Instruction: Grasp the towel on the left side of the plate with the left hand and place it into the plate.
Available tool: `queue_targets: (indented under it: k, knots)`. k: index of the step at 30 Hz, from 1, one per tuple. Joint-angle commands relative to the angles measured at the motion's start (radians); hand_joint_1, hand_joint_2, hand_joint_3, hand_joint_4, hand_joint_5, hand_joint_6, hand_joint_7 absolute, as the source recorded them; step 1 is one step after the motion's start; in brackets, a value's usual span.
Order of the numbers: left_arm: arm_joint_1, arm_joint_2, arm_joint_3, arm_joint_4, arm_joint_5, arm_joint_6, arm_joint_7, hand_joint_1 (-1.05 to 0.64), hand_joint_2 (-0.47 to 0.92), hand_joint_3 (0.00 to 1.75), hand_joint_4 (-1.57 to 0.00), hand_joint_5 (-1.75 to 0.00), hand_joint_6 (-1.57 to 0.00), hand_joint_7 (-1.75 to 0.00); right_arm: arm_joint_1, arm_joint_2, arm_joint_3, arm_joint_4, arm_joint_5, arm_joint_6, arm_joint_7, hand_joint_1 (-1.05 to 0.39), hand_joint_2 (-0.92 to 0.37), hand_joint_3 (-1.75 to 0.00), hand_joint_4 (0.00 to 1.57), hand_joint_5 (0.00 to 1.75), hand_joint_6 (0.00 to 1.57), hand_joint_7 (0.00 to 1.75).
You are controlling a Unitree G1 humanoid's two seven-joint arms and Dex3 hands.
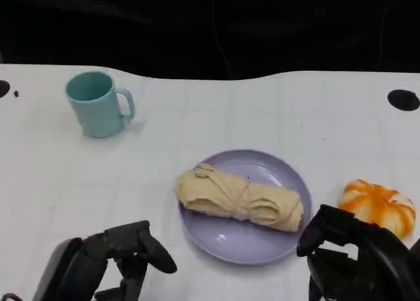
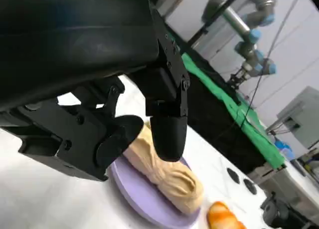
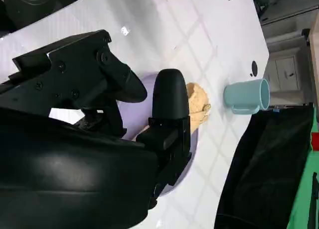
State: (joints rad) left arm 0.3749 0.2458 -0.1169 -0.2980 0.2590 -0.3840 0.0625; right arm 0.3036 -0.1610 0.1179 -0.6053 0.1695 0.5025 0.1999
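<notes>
A rolled beige towel lies across the lavender plate in the middle of the table. In the left wrist view the towel rests on the plate, beyond the fingers. My left hand is low at the near left, apart from the plate, fingers slightly open and holding nothing. At the near right my right hand sits just beside the plate's rim, also holding nothing. The right wrist view shows the towel partly hidden behind the fingers.
A teal mug stands at the far left, and the right wrist view catches this mug too. An orange-and-white pumpkin-shaped object lies right of the plate, close to my right hand. Black round marks dot the table's far edges.
</notes>
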Motion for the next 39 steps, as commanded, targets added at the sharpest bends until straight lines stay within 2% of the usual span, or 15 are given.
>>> queue_targets:
  k: [1,7,10,22,39]
  knots:
    - [0.009,-0.042,-0.008,0.023,-0.137,0.054,-0.071,0.03,0.39,1.44,-0.93,-1.75,-0.79,-1.62,0.011,-0.019,-0.013,-0.014,0.0,-0.006,0.007,-0.05,-0.67,-1.09,0.7,1.75,0.53,1.63]
    - [0.006,-0.081,-0.011,0.046,-0.243,0.112,-0.139,-0.07,0.39,1.43,-0.93,-1.75,-0.75,-1.67,0.018,-0.023,-0.023,-0.012,0.008,-0.009,0.017,-0.05,-0.69,-1.07,0.69,1.75,0.52,1.63]
    - [0.002,-0.097,-0.002,0.033,-0.315,0.187,-0.174,-0.11,0.41,1.42,-0.95,-1.75,-0.76,-1.66,0.018,-0.02,-0.025,-0.011,0.009,-0.003,0.016,-0.05,-0.69,-1.07,0.69,1.75,0.51,1.63]
    - [-0.016,-0.118,0.037,-0.032,-0.511,0.429,-0.258,-0.1,0.38,1.49,-0.98,-1.75,-0.79,-1.74,0.012,-0.024,-0.025,0.004,0.004,-0.016,0.021,-0.02,-0.72,-1.04,0.68,1.75,0.51,1.64]
    - [-0.002,-0.12,0.067,-0.077,-0.552,0.506,-0.289,-0.1,0.41,1.44,-0.95,-1.75,-0.78,-1.73,0.022,-0.021,-0.026,-0.001,0.001,-0.024,0.028,-0.01,-0.7,-1.07,0.69,1.75,0.52,1.64]
